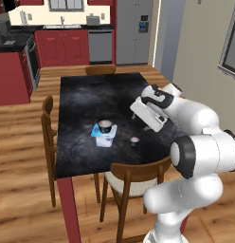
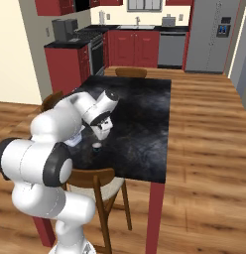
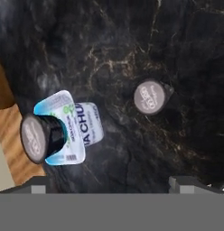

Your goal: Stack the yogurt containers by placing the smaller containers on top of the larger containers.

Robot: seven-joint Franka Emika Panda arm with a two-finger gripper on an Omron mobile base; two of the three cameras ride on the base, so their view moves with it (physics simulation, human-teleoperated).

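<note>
Rising from the near edge of both base views, the white arm bends forward over a dark marble table (image 1: 86, 95), and its gripper (image 3: 109, 182) hangs above the tabletop with the jaws spread wide and nothing between them. In the hand view the two dark finger tips (image 3: 38, 186) stand far apart at the bottom, with bare marble between them.

Nearest the robot, a wooden chair (image 1: 133, 178) with a pale seat is pushed up to the table's front edge. Just beyond it, on the marble, one small cup (image 1: 134, 141) stands alone on the table, upright, dark-bodied with a pale lid; in the right base view it shows as a small dark dot (image 2: 97, 146) below the robot's wrist, and in the hand view it is the round grey lid (image 3: 150, 97) to the right.

A little farther in and to the left sits the white tub (image 1: 105, 135) with its light blue foil top. The second small cup (image 1: 105, 126) stands on that top, upright, touching it. In the hand view this stacked cup (image 3: 41, 137) covers much of the foil, and the tub's printed side (image 3: 89, 124) shows beside it. The lone cup and the tub are apart, not touching.

Two more wooden chairs stand at the table, one on the left side (image 1: 47, 128) and one at the far end (image 1: 100, 69). Beyond them are red kitchen cabinets (image 1: 62, 47) and a grey refrigerator (image 1: 133, 31).
</note>
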